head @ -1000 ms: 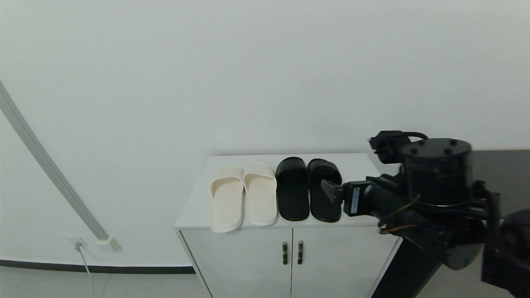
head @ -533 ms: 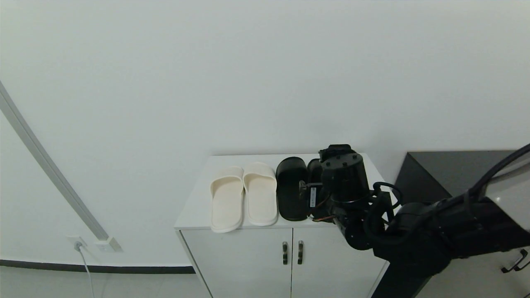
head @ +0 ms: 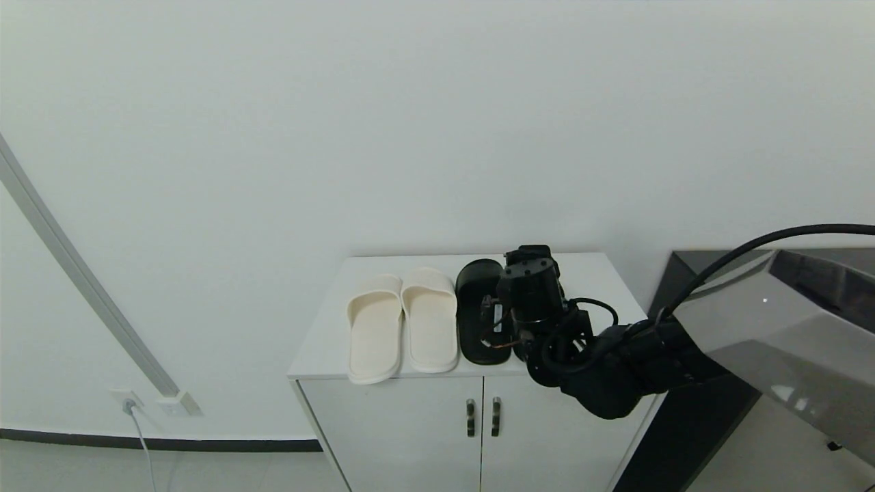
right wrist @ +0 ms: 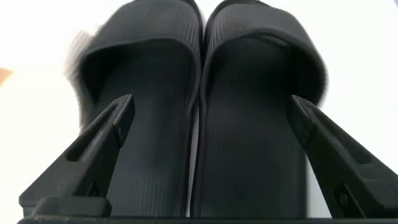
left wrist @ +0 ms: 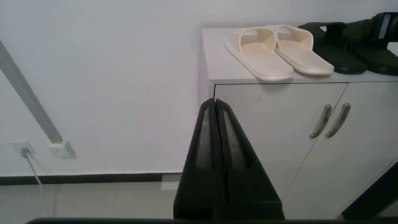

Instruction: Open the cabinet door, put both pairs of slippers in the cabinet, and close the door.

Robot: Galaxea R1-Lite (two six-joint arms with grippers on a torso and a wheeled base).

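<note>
A white cabinet (head: 383, 424) stands against the wall with both doors shut, its two handles (head: 482, 417) meeting at the centre. On its top lie a cream pair of slippers (head: 403, 324) and, to their right, a black pair of slippers (head: 477, 307). My right gripper (head: 493, 320) hangs just over the black pair and covers the right slipper. In the right wrist view it (right wrist: 211, 102) is open wide, with a finger at each outer side of the two black slippers (right wrist: 205, 124). My left gripper (left wrist: 216, 106) is shut and empty, low before the cabinet's left corner.
A wall socket (head: 126, 403) with a cable sits low on the wall left of the cabinet, below a slanting conduit (head: 75, 266). A dark piece of furniture (head: 683, 444) stands close against the cabinet's right side.
My right arm has swung left from beside the cabinet's right edge and reached out over the black slippers. The slippers and the doors have not moved.
</note>
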